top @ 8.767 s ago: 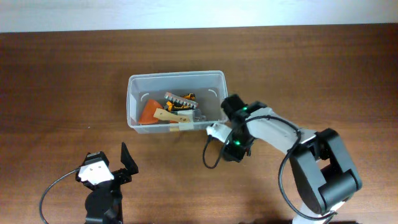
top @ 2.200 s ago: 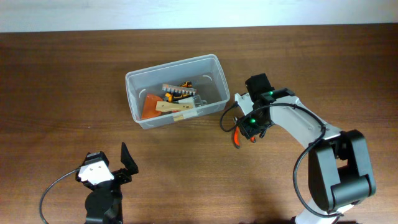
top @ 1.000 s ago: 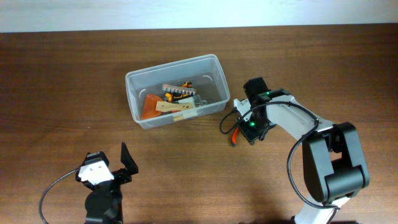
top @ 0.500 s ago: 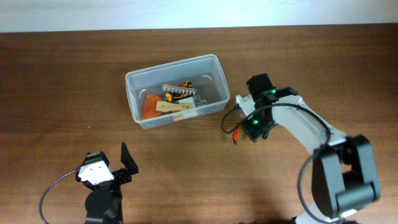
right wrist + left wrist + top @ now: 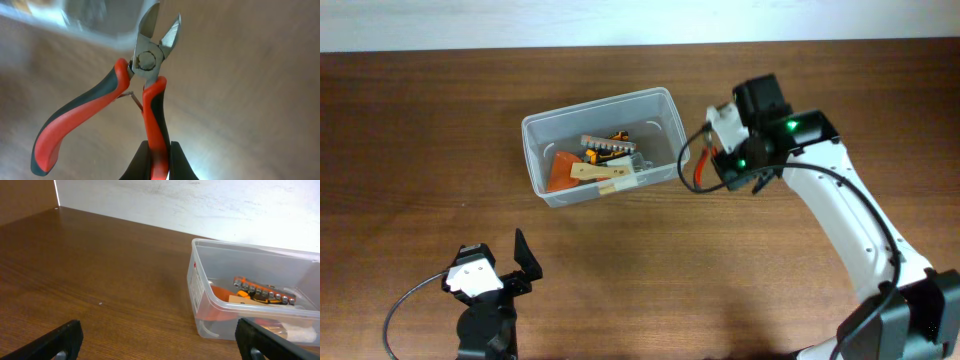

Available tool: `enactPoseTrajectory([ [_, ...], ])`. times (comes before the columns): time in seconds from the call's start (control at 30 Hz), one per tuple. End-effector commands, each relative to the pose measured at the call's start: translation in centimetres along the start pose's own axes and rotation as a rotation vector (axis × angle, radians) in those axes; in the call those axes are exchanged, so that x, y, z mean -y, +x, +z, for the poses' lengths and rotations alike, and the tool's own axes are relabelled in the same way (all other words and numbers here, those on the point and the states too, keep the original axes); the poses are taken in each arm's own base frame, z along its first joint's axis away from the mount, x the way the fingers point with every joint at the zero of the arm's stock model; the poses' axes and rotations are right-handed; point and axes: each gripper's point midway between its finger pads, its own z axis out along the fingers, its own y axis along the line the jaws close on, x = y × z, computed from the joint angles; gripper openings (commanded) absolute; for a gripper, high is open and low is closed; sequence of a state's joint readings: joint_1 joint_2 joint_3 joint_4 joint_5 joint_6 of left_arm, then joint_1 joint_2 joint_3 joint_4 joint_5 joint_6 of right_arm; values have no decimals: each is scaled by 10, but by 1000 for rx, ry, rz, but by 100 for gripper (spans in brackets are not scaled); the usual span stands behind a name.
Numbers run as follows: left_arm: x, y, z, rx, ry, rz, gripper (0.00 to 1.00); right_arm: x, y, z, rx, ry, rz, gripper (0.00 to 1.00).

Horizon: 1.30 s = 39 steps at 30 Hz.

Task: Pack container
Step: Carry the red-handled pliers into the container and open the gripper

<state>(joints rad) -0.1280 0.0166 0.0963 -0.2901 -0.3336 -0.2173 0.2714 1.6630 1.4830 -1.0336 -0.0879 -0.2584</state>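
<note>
— The pliers (image 5: pixel 150 60)?
— Red handles with black backs, grey metal head.
— And the container (image 5: pixel 598 105)?
— Clear, slightly milky plastic, with an orange piece (image 5: pixel 558 172) inside. The surface (image 5: pixel 420 120) is dark brown wood grain.

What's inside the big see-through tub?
The container holds an orange piece, a wooden handle and a strip of metal bits. They overlap, so whatever lies beneath them is hidden.

You're looking at one container (image 5: pixel 598 106), one pair of red-handled cutters (image 5: pixel 152 97), one left end effector (image 5: pixel 162 342), one right end effector (image 5: pixel 156 157).
</note>
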Motion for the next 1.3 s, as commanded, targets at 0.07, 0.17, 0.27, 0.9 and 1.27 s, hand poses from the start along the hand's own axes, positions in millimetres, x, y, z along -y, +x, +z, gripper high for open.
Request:
enactPoseTrajectory([
  [0.07,0,1,0,0,0,10,99,-21,-67,-54,246,20,-83,4],
  [0.17,0,1,0,0,0,10,99,-35,-91,-62,331,16,-115,4],
  [0.27,0,1,0,0,0,10,99,-47,-108,-57,374,-1,-106,4],
  [0.9,0,1,0,0,0,10,99,-95,-150,68,355,-63,-194,4],
  [1.27,0,1,0,0,0,10,99,-95,-137,113,278,-73,-190,4],
])
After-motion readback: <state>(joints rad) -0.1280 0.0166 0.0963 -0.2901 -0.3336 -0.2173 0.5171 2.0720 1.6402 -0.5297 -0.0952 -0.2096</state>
